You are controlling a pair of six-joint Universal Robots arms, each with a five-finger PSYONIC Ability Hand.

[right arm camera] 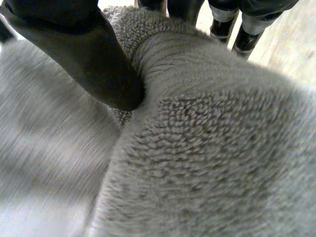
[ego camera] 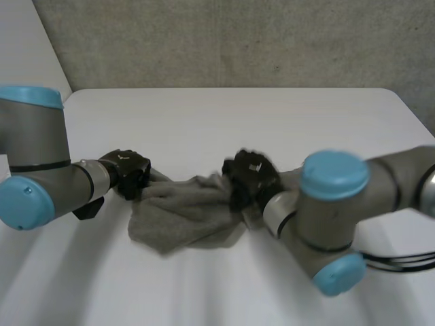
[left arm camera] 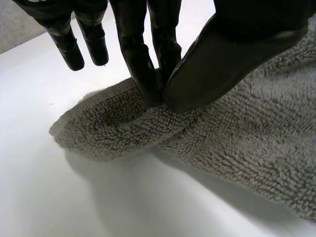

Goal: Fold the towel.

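Nearest to the camera, the right arm (ego camera: pixel 333 210) comes in from the lower right of the frame and the left arm (ego camera: pixel 41 183) from the left edge. Between the 2 arms, a little below the centre of the frame, the grey towel (ego camera: pixel 187 214) lies crumpled on the white tabletop (ego camera: pixel 272 122). The left robot hand (ego camera: pixel 128 173) is at the towel's left end. In the left wrist view its thumb (left arm camera: pixel 232 59) and fingers (left arm camera: pixel 140 64) pinch the hemmed edge of the towel close to a corner. The right robot hand (ego camera: pixel 250 178) is partway along the towel, near the centre of the frame. In the right wrist view its thumb (right arm camera: pixel 89 59) presses into a thick fold of the cloth and its fingers (right arm camera: pixel 243 39) stand on the other side of that fold, so it is grasping the towel. Behind the towel the tabletop runs on to its far edge, and beyond it a grey wall (ego camera: pixel 238 41) fills the upper part of the frame.
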